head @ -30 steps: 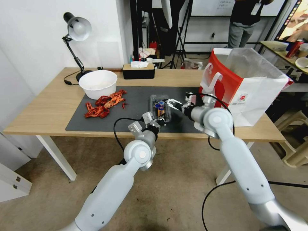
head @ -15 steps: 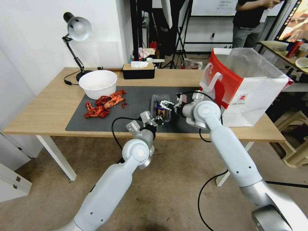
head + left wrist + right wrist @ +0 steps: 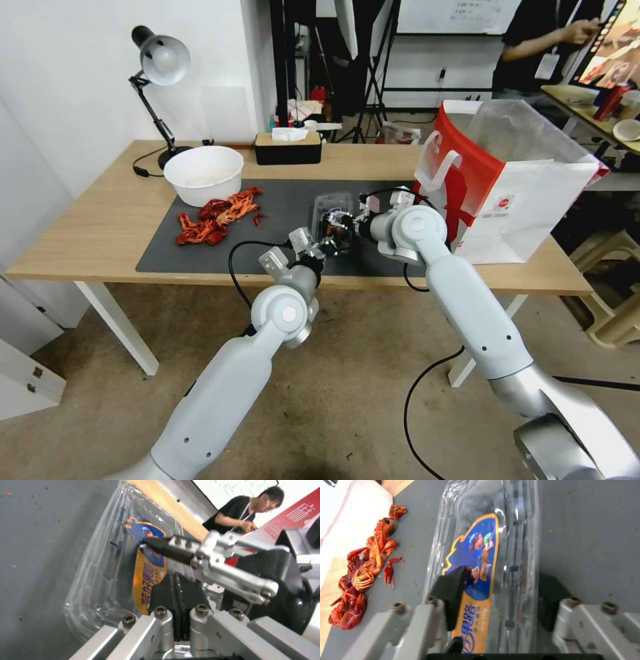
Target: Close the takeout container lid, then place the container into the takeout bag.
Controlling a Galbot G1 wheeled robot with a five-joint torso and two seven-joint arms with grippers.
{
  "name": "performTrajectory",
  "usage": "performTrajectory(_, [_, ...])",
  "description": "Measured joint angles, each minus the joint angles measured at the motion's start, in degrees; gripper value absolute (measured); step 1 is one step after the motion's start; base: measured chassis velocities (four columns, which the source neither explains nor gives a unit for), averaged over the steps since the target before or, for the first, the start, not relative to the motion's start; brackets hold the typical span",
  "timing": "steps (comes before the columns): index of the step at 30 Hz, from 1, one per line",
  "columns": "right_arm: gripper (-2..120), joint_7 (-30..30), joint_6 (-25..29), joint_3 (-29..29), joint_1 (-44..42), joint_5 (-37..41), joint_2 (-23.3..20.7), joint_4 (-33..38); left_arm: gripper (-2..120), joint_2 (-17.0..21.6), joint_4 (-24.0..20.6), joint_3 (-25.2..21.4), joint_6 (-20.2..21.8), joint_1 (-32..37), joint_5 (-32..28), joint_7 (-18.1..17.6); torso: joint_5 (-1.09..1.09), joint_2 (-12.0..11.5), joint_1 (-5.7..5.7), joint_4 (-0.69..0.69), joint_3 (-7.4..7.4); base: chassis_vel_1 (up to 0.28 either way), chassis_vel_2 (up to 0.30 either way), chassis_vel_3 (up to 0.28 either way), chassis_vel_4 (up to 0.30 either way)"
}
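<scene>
The table [image 3: 100,233] carries a dark grey mat [image 3: 280,200], and everything here is placed from that mat. The takeout bag [image 3: 507,180] stands upright just off the mat's right edge, mouth open. A white bowl [image 3: 203,173] sits at the mat's far left corner, with a heap of red crayfish [image 3: 217,217] just in front of it. The takeout container [image 3: 333,217] lies near the mat's middle, its lid [image 3: 476,562] (the one with the blue and orange label) facing up. The right tool [image 3: 343,223] reaches in from the bag's side, its pads half open and closing on the container. The left tool [image 3: 327,248] rests at the container's near end, pads pressed together with its thin plastic rim between them.
</scene>
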Motion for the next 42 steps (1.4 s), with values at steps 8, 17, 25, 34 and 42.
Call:
performTrajectory(8, [15,-3.3,0.2,1.7,-1.4,-0.9,-0.5,0.8,0,1.9,-3.8,-2.4,-0.5,1.7,0.6,0.1,-0.01,0.0,0.0,-0.01,0.0,0.0,0.0,0.0,0.0])
performTrajectory(17, [0,-7.6,0.3,3.5,-2.7,-2.1,-0.1,1.6,0,11.5,-13.4,-9.6,-1.4,12.2,10.6,5.0,-0.01,0.0,0.0,0.02,-0.01,0.0,0.0,0.0,0.0])
performTrajectory(25, [0,-9.4,0.3,7.0,-6.0,-2.3,-1.3,4.6,0,18.7,-15.2,-12.9,-5.3,20.7,24.7,10.2,0.01,0.0,0.0,-0.03,0.0,0.0,0.0,0.0,0.0])
performTrajectory(34, [0,-14.8,2.8,7.4,-6.8,-2.9,-1.2,6.3,20,19.8,-16.9,-21.8,-7.2,33.0,37.1,10.2,0.0,0.0,0.0,-0.01,0.0,0.0,0.0,0.0,0.0])
performTrajectory(42, [0,-26.3,14.2,7.8,-6.4,-7.9,-3.6,11.2,50,16.8,-16.8,-24.4,-9.6,39.7,42.2,10.6,0.0,0.0,-0.01,0.0,0.0,0.0,0.0,0.0,0.0])
